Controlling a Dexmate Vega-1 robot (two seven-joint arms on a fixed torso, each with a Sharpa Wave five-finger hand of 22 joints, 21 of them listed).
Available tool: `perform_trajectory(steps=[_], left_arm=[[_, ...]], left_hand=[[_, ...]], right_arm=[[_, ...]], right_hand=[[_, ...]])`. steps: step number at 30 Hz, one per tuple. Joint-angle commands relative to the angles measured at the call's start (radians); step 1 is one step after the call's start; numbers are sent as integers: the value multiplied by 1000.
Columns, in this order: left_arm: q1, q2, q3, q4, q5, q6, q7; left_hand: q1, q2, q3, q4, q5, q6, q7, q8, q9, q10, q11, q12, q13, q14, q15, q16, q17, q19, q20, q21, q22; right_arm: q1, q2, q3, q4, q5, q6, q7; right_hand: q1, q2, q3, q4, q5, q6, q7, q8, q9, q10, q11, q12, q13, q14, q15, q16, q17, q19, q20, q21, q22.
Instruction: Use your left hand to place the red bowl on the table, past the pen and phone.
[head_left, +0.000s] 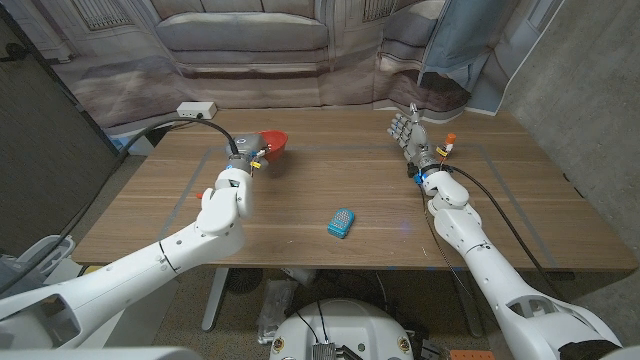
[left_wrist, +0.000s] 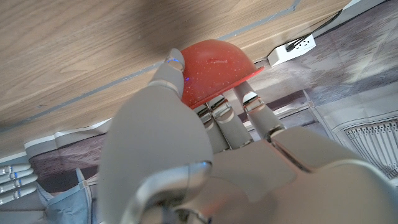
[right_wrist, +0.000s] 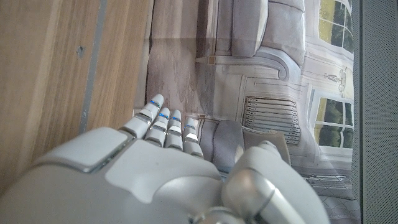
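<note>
The red bowl (head_left: 273, 142) is at the table's far left part, gripped at its rim by my left hand (head_left: 243, 160). In the left wrist view the thumb lies on the outside of the red bowl (left_wrist: 214, 62) and the fingers (left_wrist: 219, 115) reach over its rim; I cannot tell whether its base touches the wood. A blue phone (head_left: 342, 223) lies in the middle of the table, nearer the front edge. My right hand (head_left: 407, 131) stands at the far right part with fingers (right_wrist: 163, 121) straight and apart, holding nothing.
A white power strip (head_left: 196, 110) with a black cable sits at the wooden table's (head_left: 520, 210) far left corner, just behind the bowl, and the power strip (left_wrist: 297, 45) also shows beyond the table edge. A cloth printed with a sofa hangs behind the table.
</note>
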Motion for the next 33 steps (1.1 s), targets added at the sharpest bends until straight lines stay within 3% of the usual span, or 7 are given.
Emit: perform_trajectory(steps=[1,9,23,33], left_arm=[[4,29,-28,8,-65,9,34],[2,55,-24,-5,-88,42,38],[46,89,-73,-27,-171,58,125],[37,113,-74,-33,-210,90,133]], left_hand=[[2,11,51,41,4,82,81,6,4,8,-2,0,12,4,-2,3,6,5,-122,1,4],[2,10,55,40,4,81,83,4,4,7,1,-2,16,4,-2,3,7,4,-121,1,4],[0,10,61,41,3,82,85,2,4,5,-1,-5,22,-6,-1,0,8,-2,-118,-2,4],[-2,9,64,41,3,82,90,0,4,8,0,-5,28,-6,1,3,12,-1,-119,-2,4]], right_arm=[[4,11,-6,3,-11,8,-12],[-3,9,-7,-10,-12,8,-18],[-6,14,-10,-7,-6,4,-19],[-12,10,-13,-23,-8,0,-22]], right_hand=[[2,13,-4,0,-2,8,2,2,3,5,4,-5,3,10,-3,-6,5,11,-5,-4,3],[3,13,-5,0,-2,7,2,1,3,6,3,-4,3,11,-3,-6,5,11,-5,-5,3],[3,14,-7,0,-2,8,2,2,3,5,2,-5,3,11,-3,-6,6,11,-5,-5,3],[3,14,-8,-1,-2,8,2,2,3,5,0,-5,3,12,-2,-6,6,11,-5,-5,3]])
